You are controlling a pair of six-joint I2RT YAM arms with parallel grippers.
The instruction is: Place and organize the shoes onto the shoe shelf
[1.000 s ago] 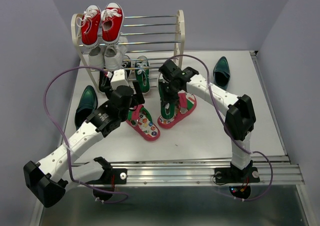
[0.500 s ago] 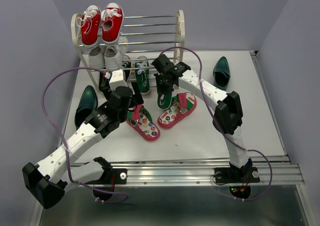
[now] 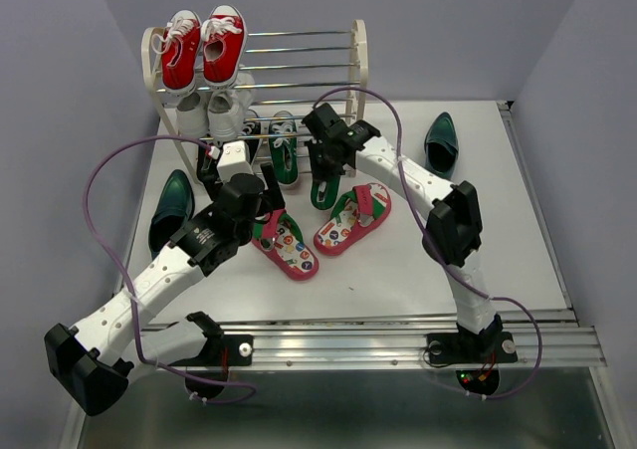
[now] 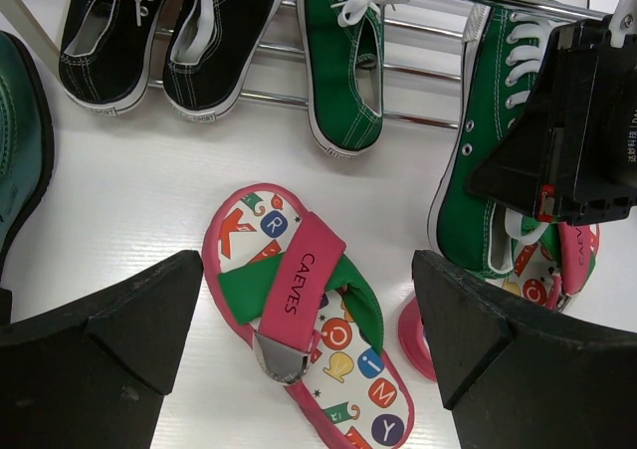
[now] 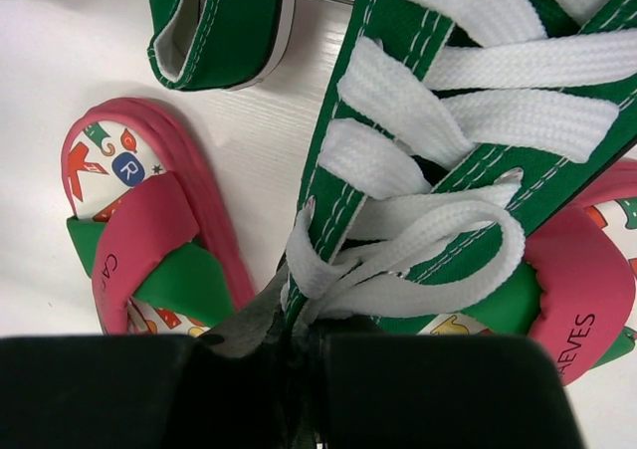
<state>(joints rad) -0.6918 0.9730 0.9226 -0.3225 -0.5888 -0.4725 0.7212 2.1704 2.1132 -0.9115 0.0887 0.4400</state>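
My right pincer grips a green sneaker by its laces, toe hanging down, just near of the shoe shelf and beside the right flip-flop. My left pincer hovers by the left flip-flop. One teal dress shoe lies on the left, and a second teal dress shoe lies far right.

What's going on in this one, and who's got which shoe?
The right gripper is shut on the laces of a green sneaker, holding it just in front of the bottom tier of the shoe shelf, where the second green sneaker already sits. The left gripper hangs open above a flip-flop on the table. The other flip-flop and the teal dress shoes also lie on the table, not yet shelved.
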